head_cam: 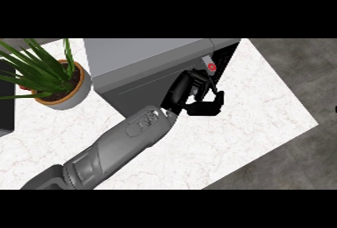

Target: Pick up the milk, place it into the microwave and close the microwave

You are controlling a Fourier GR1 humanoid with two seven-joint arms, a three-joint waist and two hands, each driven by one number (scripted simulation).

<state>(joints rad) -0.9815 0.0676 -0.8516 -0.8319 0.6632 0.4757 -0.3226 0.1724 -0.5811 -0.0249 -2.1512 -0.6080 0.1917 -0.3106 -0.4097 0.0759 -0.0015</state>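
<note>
The grey microwave (148,58) stands at the back of the white counter (217,133), and its dark opening (227,55) shows at its right end. The milk (210,66) appears there as a slim pale carton with a red mark, right at the opening's edge. My left hand (191,93) reaches up from the lower left. Its fingers curl towards the carton, its thumb sits below, and it hides most of the carton. The microwave door cannot be made out apart from the grey front face (141,91). My right hand shows nowhere.
A potted plant (56,80) with long green leaves stands at the left, beside the microwave. A dark object (5,98) sits at the far left edge. The counter's right edge (289,89) drops to a grey floor.
</note>
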